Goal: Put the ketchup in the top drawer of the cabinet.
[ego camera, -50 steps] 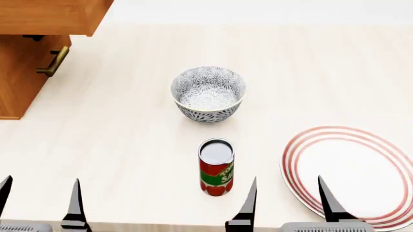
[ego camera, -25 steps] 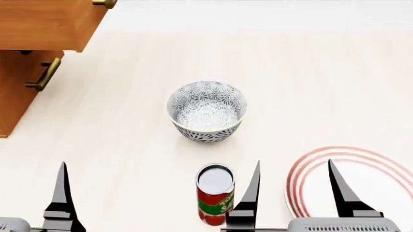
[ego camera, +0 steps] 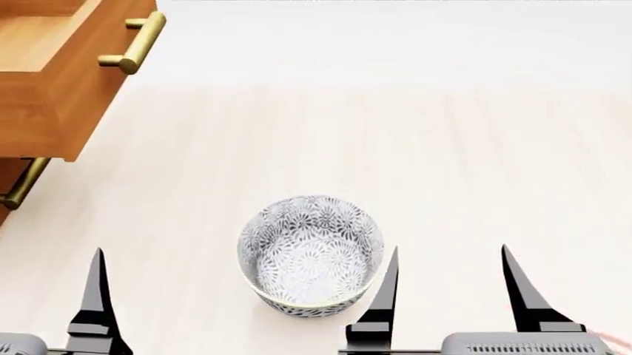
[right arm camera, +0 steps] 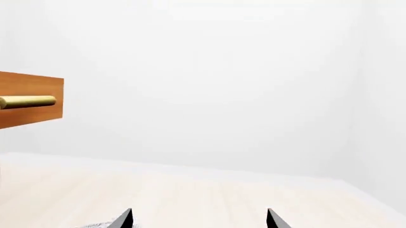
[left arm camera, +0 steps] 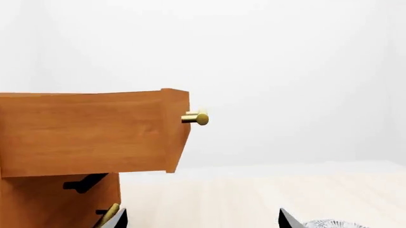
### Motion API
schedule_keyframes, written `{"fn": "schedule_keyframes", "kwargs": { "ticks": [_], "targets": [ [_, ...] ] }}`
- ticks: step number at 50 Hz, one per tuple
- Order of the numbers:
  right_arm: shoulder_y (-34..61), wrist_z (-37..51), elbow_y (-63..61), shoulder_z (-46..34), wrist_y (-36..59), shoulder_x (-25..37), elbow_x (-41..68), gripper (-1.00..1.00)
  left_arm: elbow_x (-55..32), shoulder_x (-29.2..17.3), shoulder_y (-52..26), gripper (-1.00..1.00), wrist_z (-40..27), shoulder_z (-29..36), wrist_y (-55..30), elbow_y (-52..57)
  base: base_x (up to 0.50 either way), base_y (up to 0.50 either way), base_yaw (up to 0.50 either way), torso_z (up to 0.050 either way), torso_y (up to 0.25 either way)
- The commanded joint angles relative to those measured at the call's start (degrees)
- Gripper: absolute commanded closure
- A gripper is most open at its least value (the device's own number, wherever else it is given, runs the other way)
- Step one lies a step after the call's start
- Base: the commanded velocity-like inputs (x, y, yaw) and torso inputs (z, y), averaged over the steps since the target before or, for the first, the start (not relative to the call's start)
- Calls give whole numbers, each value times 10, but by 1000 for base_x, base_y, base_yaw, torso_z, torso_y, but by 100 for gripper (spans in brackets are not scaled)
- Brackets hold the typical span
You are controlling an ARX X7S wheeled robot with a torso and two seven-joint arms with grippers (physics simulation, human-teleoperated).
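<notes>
The ketchup is out of view in every frame. The top drawer (ego camera: 49,81) stands pulled out at the head view's top left, its inside open upward and its brass handle (ego camera: 133,43) facing the table. The left wrist view shows the drawer (left arm camera: 89,133) from the side, sticking out of the cabinet (left arm camera: 57,199). The right wrist view catches only the drawer front (right arm camera: 32,99). My left gripper (ego camera: 44,310) (left arm camera: 201,221) and right gripper (ego camera: 449,255) (right arm camera: 199,219) are both open and hold nothing, low in the head view on either side of the bowl.
A grey-white patterned bowl (ego camera: 311,255) stands between my two grippers, close to the right gripper's inner finger. The lower drawer's brass handle (ego camera: 20,185) shows under the open drawer. Pale wooden tabletop (ego camera: 415,133) stretches beyond the bowl.
The head view has shifted forward. The ketchup and the striped plate have slid out at its bottom edge, the bowl sits lower, and more of the open top drawer shows.
</notes>
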Motion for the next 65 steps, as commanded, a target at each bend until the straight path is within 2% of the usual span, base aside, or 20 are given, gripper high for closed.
{"fn": "schedule_keyframes", "kwargs": {
  "ticks": [1,14,56,65],
  "targets": [
    [2,4,4,-3,1,3,4,-100,-7,-6,-1,-100,-7,1,-2,2,500,0,0,0,0],
    [1,5,7,1,-9,5,20,-100,-14,-13,-3,-100,-18,7,-3,0,115,0,0,0,1],
    [-2,19,14,-11,-11,17,24,-100,-38,-33,-4,-100,-41,17,3,-4,0,500,0,0,0],
    [-3,20,14,-10,-17,19,28,-100,-40,-36,-5,-100,-45,19,5,-5,0,16,0,0,0]
  ]
}}
